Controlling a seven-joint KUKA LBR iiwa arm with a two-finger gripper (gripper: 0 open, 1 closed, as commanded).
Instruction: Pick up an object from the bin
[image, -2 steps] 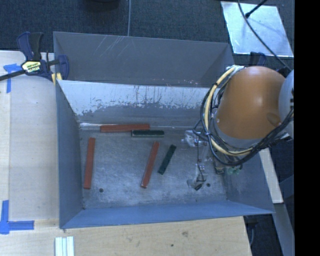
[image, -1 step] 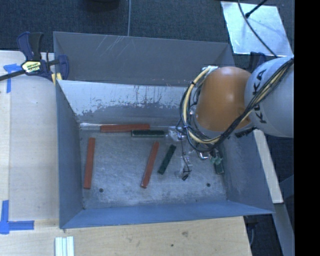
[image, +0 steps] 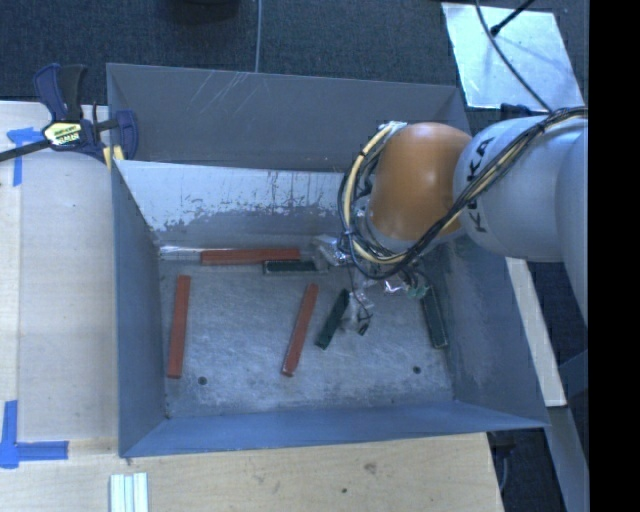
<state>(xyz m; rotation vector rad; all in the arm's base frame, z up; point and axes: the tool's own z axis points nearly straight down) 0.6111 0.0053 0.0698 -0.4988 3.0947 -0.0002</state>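
My gripper (image: 360, 308) hangs below the orange wrist cover, low over the middle-right of the bin floor. A short dark green stick (image: 329, 324) lies slanted just to its left, touching or nearly touching it. Further left a red-brown stick (image: 299, 328) lies on a diagonal. To the right of the gripper, another dark stick (image: 434, 322) rests along the foot of the right wall. Nothing can be made out held in the gripper.
A long red-brown stick (image: 250, 257) and a short dark stick (image: 288, 266) lie along the back wall. A third red-brown stick (image: 178, 326) lies upright in the picture near the left wall. The arm covers the bin's back right corner.
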